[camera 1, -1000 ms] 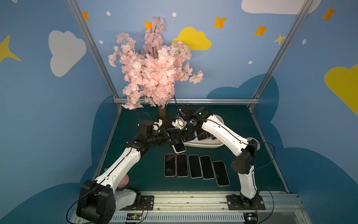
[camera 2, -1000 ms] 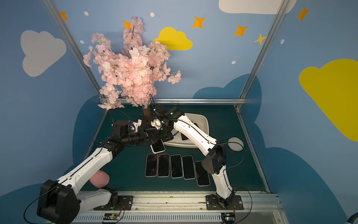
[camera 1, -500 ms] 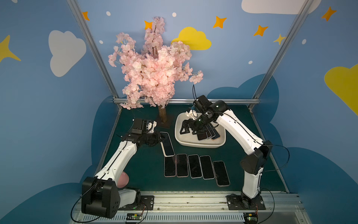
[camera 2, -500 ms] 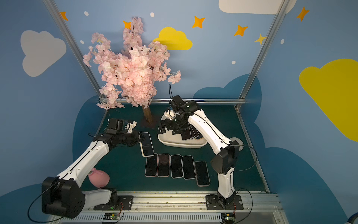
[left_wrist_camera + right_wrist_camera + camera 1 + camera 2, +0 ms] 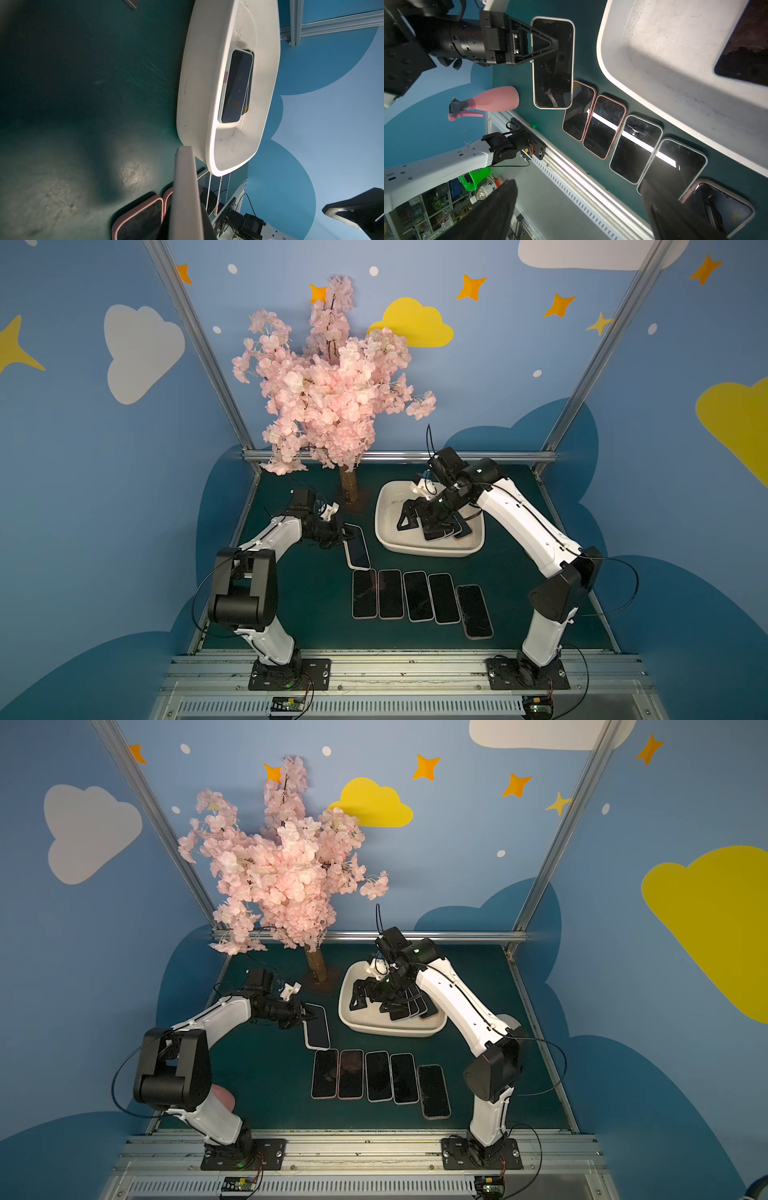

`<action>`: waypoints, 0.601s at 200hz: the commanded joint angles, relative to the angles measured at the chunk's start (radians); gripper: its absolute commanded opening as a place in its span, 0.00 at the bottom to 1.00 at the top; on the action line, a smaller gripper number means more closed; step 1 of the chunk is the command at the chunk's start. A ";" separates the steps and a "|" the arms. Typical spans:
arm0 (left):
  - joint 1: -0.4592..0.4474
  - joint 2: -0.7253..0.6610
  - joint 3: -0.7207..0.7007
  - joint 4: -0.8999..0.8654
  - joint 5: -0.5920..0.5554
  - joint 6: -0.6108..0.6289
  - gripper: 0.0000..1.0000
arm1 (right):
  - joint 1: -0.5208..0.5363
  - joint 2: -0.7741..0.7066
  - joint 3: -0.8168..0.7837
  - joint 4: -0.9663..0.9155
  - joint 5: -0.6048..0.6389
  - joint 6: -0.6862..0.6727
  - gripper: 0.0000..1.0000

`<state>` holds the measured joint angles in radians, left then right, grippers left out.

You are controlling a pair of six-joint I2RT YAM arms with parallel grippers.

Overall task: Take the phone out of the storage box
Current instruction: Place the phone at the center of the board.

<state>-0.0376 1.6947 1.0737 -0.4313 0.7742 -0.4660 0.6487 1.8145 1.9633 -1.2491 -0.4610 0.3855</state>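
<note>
While left fingers (image 5: pixel 552 46) clenched phone (image 5: pixel 552 87) by edge outside storage box (image 5: pixel 428 552), right fingers (image 5: pixel 496 207) hung spread over stacked phones (image 5: pixel 235 87) inside. Judged stiff, slick glass; pinch long edges.

White arms (image 5: pixel 523 526), black joints (image 5: pixel 245 593), black triangular hands (image 5: pixel 556 46).

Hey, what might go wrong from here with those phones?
1. The left gripper grips the held phone near one end; it may tilt or slip onto the pink-cased phone beside it.
2. The open right gripper hangs over overlapping phones in the storage box; it may catch two.
</note>
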 commanded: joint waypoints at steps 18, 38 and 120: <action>0.002 0.075 0.020 0.084 0.057 0.006 0.02 | -0.043 -0.096 -0.055 -0.004 -0.004 -0.008 0.99; 0.002 0.127 0.032 0.124 0.064 -0.015 0.03 | -0.061 -0.118 -0.076 -0.004 -0.004 -0.008 0.98; -0.024 0.265 0.110 0.161 0.053 -0.058 0.07 | -0.129 -0.133 -0.086 -0.013 -0.031 -0.022 0.99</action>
<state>-0.0490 1.9350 1.1584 -0.2852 0.7891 -0.5056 0.5339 1.7134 1.8847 -1.2499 -0.4736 0.3813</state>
